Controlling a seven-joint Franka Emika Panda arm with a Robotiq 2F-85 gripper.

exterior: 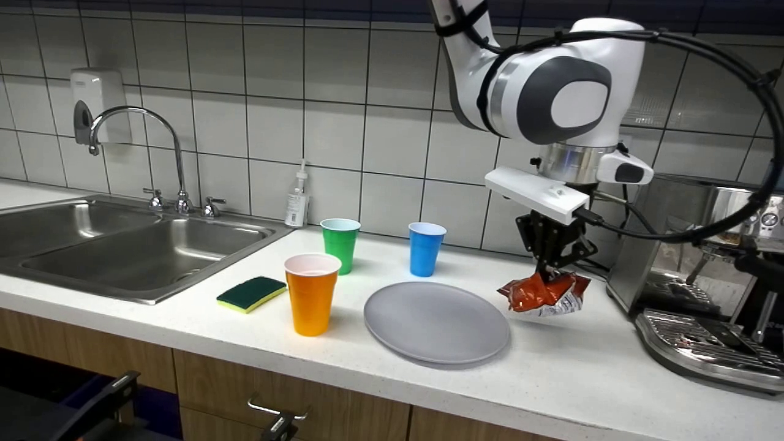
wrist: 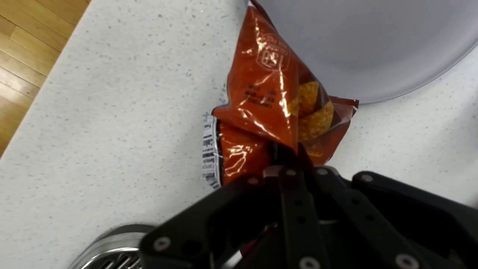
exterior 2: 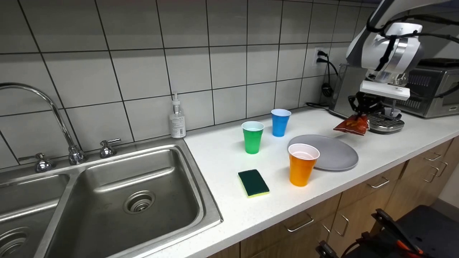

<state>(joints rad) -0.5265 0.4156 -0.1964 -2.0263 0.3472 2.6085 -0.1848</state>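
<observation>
sponge (exterior: 252, 293) btwn sink (exterior: 153, 248) & plate (exterior: 436, 321) on ctr (exterior: 551, 364), bag (exterior: 538, 295) above ctr btwn plate & coffee machine (exterior: 680, 288).

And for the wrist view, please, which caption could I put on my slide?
The hand pinches a crumpled red snack bag over the white counter, beside a gray plate.
</observation>
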